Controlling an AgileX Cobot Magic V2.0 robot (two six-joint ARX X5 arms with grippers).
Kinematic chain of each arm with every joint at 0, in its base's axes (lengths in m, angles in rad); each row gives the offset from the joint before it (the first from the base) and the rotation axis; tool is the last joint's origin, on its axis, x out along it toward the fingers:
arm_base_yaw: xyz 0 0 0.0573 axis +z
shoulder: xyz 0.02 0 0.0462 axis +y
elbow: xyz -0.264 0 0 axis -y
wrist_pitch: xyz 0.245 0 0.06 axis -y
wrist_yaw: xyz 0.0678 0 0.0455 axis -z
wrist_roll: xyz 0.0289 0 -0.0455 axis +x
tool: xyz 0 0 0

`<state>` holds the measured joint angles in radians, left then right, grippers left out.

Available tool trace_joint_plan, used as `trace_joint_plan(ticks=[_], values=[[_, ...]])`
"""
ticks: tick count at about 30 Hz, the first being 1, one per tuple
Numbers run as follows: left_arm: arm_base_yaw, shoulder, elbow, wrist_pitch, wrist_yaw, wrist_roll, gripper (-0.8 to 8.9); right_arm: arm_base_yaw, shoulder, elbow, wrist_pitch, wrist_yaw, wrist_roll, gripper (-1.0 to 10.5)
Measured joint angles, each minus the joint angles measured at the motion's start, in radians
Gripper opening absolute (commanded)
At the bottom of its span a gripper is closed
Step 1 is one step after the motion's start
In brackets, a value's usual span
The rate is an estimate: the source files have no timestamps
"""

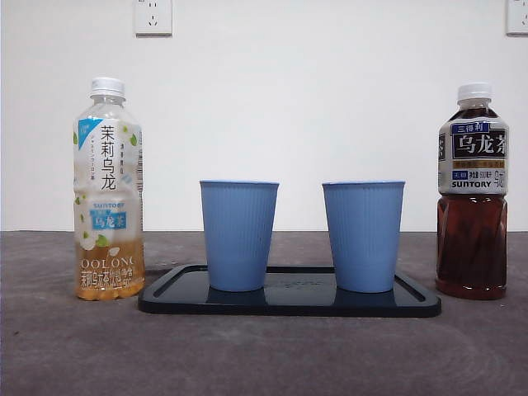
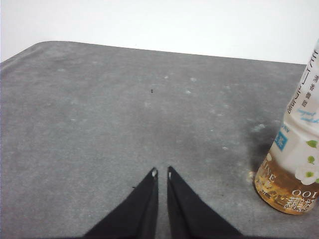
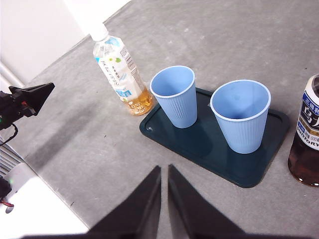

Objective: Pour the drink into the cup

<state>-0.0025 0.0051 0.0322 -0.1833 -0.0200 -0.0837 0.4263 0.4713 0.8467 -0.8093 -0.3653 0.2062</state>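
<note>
Two blue cups stand on the tray, a pale bottle and a dark bottle flanking it; left gripper and right gripper nearly closed, empty, touching nothing.

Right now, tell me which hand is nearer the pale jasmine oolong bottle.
Left. The left hand sits low over the table beside the pale bottle, holding nothing. The right hand is farther off, on the tray side.

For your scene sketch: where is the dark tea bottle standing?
In the front view, the dark tea bottle stands upright at far right, just beside the black tray holding two blue cups.
</note>
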Motion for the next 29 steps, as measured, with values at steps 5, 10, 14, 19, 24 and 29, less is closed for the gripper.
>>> trace_joint_plan(ticks=[5,10,14,19,24,29], values=[[0.000,0.000,0.000,0.000,0.000,0.000,0.28,-0.022,-0.017,-0.014,0.048,0.051,-0.026,0.1],[0.000,0.000,0.000,0.000,0.000,0.000,0.28,-0.285,-0.206,-0.348,0.422,0.107,-0.131,0.1],[0.000,0.000,0.000,0.000,0.000,0.000,0.28,-0.449,-0.372,-0.624,0.550,0.245,-0.161,0.1],[0.000,0.000,0.000,0.000,0.000,0.000,0.28,-0.492,-0.468,-0.784,0.570,0.285,-0.174,0.1],[0.000,0.000,0.000,0.000,0.000,0.000,0.28,-0.492,-0.467,-0.822,0.625,0.291,-0.184,0.1],[0.000,0.000,0.000,0.000,0.000,0.000,0.28,-0.480,-0.467,-0.825,0.633,0.291,-0.209,0.1]])
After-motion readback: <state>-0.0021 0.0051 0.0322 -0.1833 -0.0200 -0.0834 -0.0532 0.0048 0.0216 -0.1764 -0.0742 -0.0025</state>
